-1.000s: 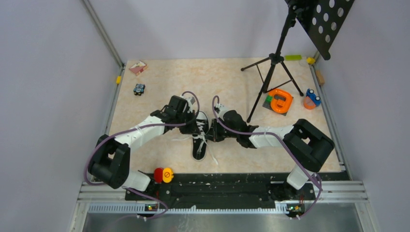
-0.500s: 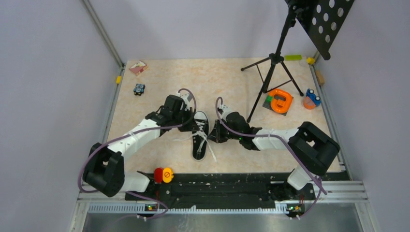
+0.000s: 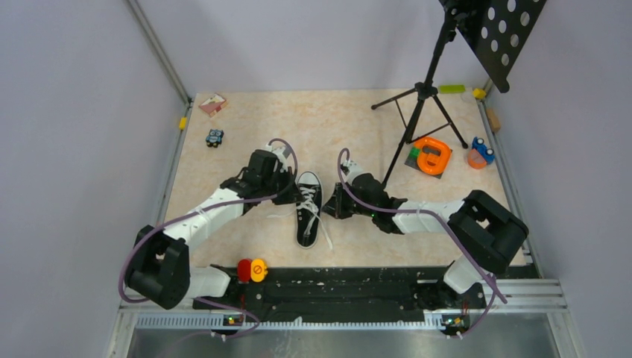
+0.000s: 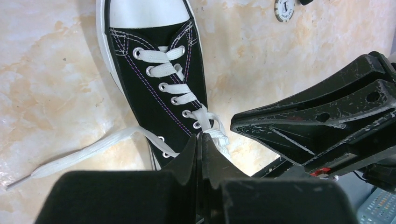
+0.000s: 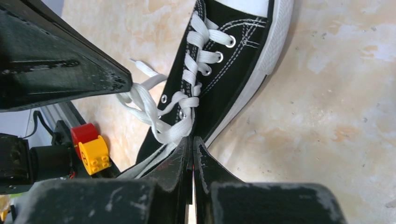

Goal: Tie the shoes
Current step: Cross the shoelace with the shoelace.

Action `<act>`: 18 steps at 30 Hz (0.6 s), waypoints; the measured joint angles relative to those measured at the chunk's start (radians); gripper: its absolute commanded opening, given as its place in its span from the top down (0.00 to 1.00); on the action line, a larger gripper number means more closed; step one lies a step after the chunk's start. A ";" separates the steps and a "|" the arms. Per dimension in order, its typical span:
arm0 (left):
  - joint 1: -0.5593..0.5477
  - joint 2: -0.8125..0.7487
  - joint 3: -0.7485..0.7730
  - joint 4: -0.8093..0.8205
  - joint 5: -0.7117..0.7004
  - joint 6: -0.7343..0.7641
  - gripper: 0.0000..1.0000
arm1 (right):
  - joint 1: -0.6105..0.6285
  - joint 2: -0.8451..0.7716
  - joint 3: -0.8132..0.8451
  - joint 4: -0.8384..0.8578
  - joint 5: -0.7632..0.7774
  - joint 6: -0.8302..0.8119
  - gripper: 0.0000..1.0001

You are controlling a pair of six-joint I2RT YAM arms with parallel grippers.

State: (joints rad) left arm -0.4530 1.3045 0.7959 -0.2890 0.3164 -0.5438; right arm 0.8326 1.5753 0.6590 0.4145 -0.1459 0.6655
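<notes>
Nearest you, the heel of the shoe [image 3: 306, 231] is pointing toward the arm bases. Its long axis is running near to far down the middle of the tabletop [image 3: 246, 127], midway between your two arms. A little farther, level with the top eyelets, you are flanking it. The left gripper [image 4: 200, 140] is sitting at its left side and the right gripper [image 5: 192, 140] at its right, each just beside the shoe and about equally close. Both sets of jaws are pressed together but only the left set appears to be pinching a white lace [image 5: 170, 134] where it is leaving the upper eyelets; no bow is showing. One loose lace end [image 4: 79, 156] is trailing left across the tabletop. Farther on, the lacing is lying crossed and flat up to the white toe cap [image 4: 144, 9], and the black canvas is sitting upright on its sole.
</notes>
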 measured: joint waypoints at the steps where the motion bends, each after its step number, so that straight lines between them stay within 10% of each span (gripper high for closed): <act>1: 0.000 0.000 -0.001 0.000 0.001 -0.002 1.00 | 0.000 0.000 0.000 0.008 -0.006 0.000 0.95; 18: 0.000 0.047 -0.012 0.068 0.014 -0.026 1.00 | -0.041 0.048 0.058 0.007 -0.097 -0.012 0.82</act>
State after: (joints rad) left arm -0.4530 1.3518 0.7837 -0.2211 0.3305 -0.5701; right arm 0.7914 1.6234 0.7174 0.4217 -0.2424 0.6533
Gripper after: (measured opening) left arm 0.007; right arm 0.167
